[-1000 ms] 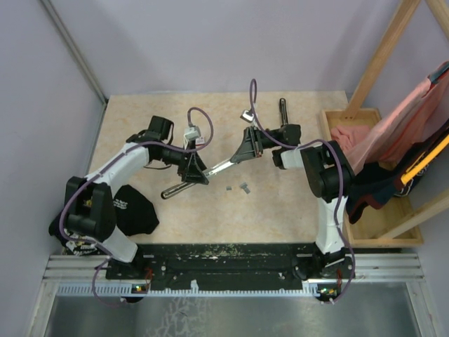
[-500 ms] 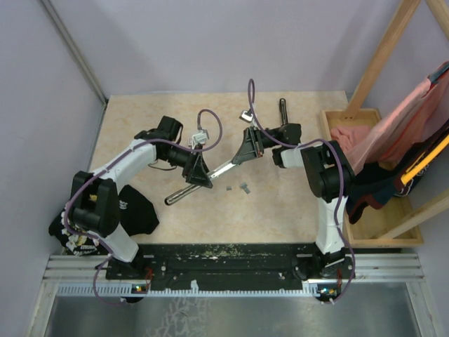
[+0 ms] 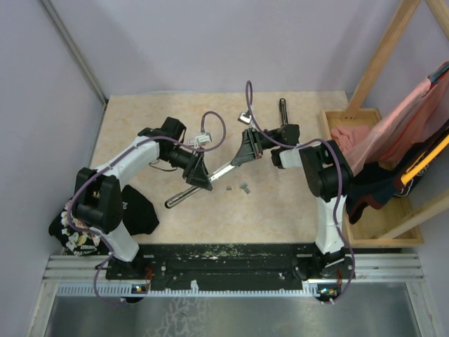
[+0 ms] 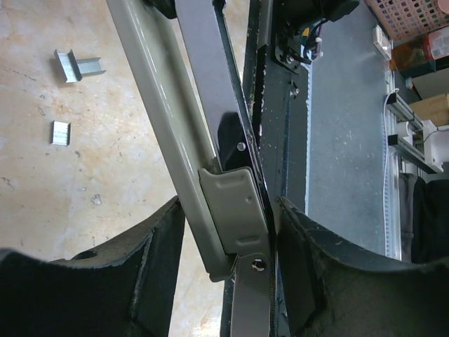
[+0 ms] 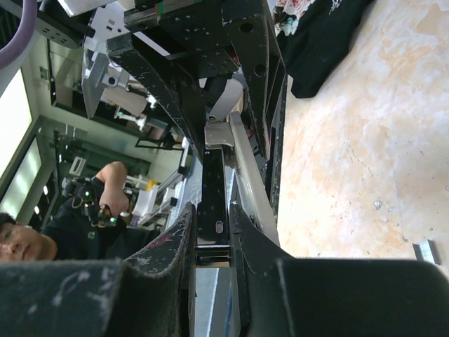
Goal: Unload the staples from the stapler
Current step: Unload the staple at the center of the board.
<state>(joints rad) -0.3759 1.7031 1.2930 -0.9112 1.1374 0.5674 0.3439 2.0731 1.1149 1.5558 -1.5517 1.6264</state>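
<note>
Left end effector (image 4: pixel 230 210): fingers (image 4: pixel 158 260) sit either side of the stapler (image 3: pixel 223 167), at the riveted bracket on its pale metal rail. The gap is about half open, wider than the rail. Near side looks like contact. I can't tell if the far pad is seated, so I'm not calling it a grip.

Right end effector (image 5: pixel 212 214): nearly shut, clamped on the stapler's black arm and holding that end up off the worktop (image 3: pixel 140 126). The stapler is opened out and spans between the two arms, with its low end toward near-left.

Staples (image 4: pixel 77 64): two small grey pieces lie loose on the worktop just beside the stapler, between the arms. I can't see whether any are left in the rail.

Risks as I read them:
- The left pads land on a slick, stepped bracket. An off-centre bite could twist the rail or squirt it out. The right side would then carry a long lever by one thin arm, which could slip or pivot.
- Both arms are on one hinged thing. Any mismatch in motion loads the hinge or snaps it shut, trapping whatever's inside.
- The stapler is held near the loose staples. A swing could scatter them toward the black cloth (image 3: pixel 133 210) or off the edge.
- A spring shows by the bracket, and tugging the rail could release it.
</note>
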